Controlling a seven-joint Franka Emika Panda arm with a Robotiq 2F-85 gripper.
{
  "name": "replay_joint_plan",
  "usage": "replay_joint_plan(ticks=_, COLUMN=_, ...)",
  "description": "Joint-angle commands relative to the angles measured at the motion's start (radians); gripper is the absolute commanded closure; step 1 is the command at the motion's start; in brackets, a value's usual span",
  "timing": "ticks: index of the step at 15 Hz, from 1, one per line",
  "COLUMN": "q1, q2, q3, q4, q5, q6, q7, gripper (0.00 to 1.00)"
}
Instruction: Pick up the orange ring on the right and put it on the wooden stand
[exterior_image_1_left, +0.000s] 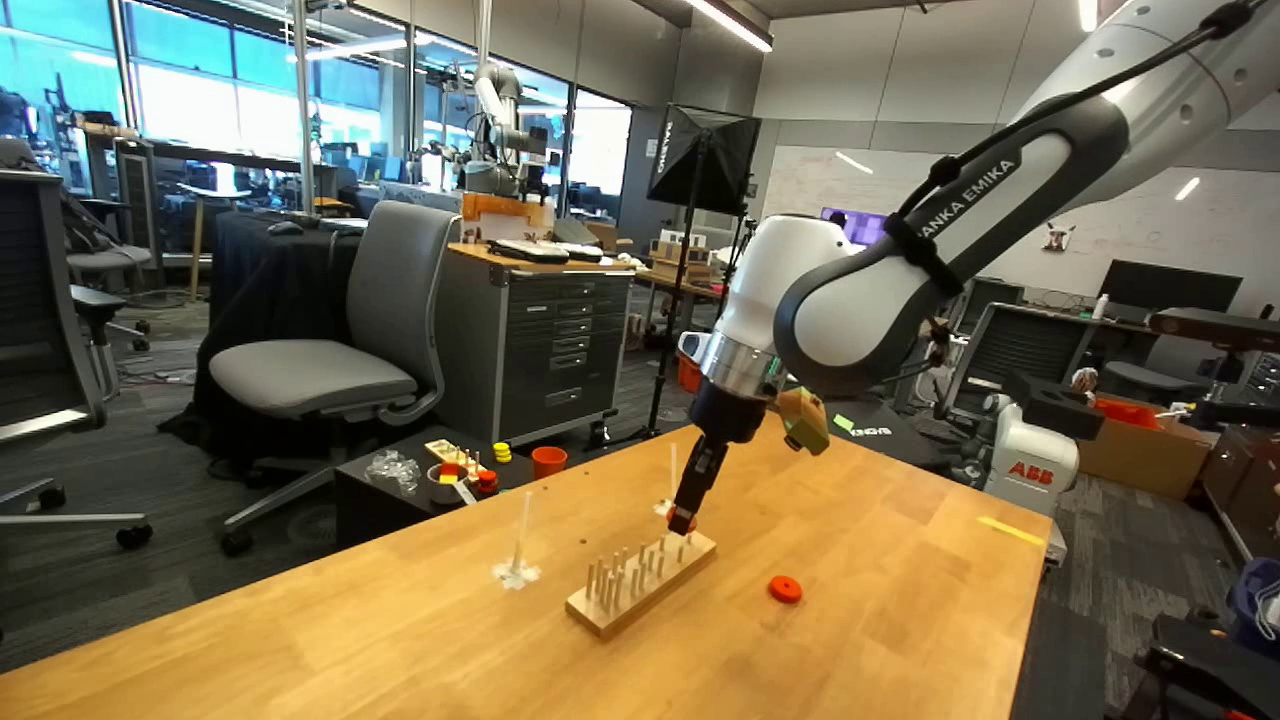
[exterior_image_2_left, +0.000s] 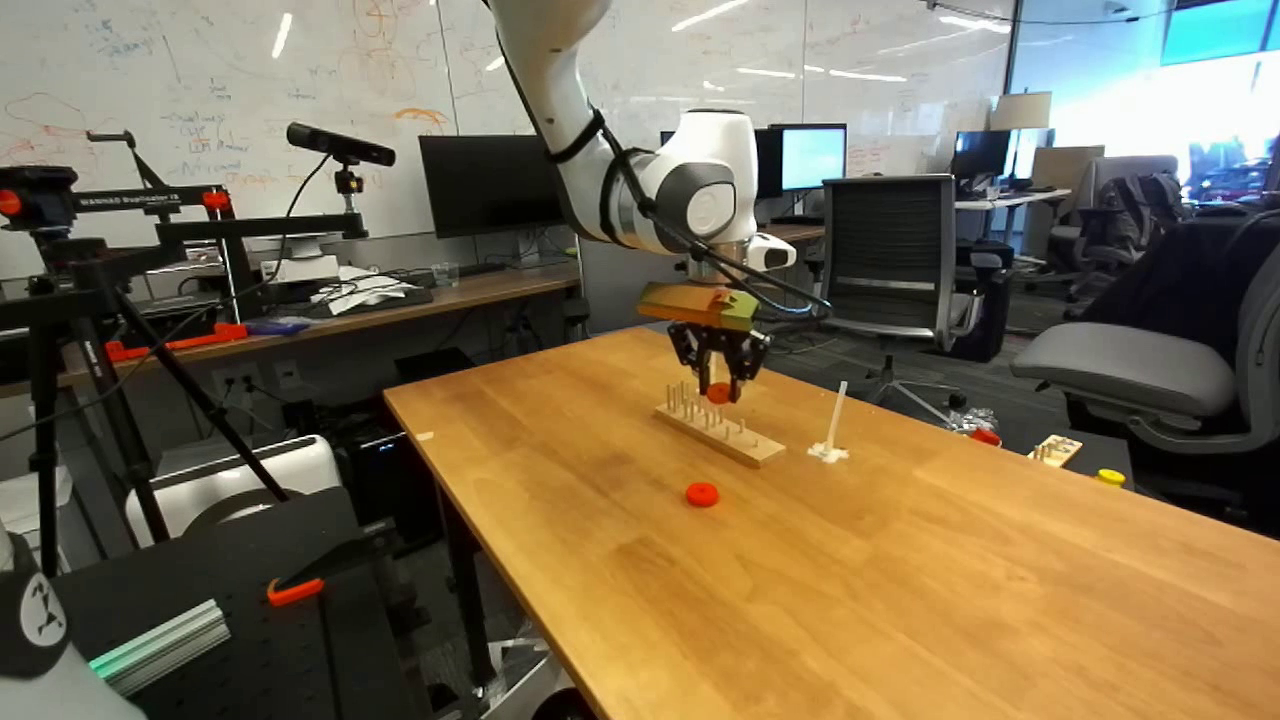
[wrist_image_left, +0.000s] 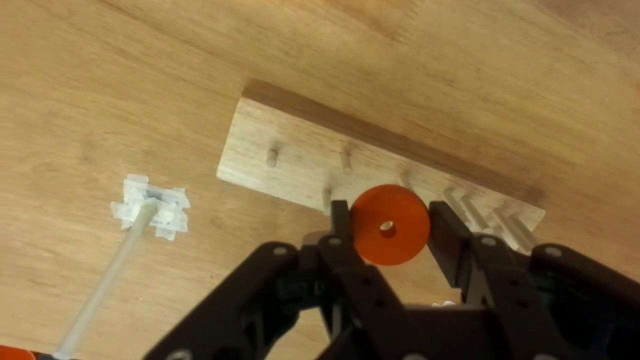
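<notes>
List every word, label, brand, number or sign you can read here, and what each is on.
"ANKA EMIKA" on the arm, its start hidden.
"ABB" on the white robot.
"WANHAO Duplicator" on the black bar; its end is blurred.
Too small or blurred: lettering on the softbox and black item, whiteboard writing, the round emblem.
No text in the wrist view.

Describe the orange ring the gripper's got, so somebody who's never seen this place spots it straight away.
On the wooden table, find the pegged stand, then the black gripper close to it. Held in that grip is the orange ring, a flat disc with a small central hole. The other ring lies on the table; this one is pinched in the air.
</notes>
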Motion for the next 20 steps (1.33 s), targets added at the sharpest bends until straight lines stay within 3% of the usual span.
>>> replay_joint_plan(ticks=1, q1=-0.018, q2=-0.006, q3=0.010, q4=0.022, q5=0.027, q6=-0.027, q7=-0.010, gripper=0.82)
replay_joint_plan(ticks=20, q1=-0.004, q2=0.098, q3=-0.020, q4=0.155, q5=0.028, q6=-0.160, q7=0.016, gripper=0.82)
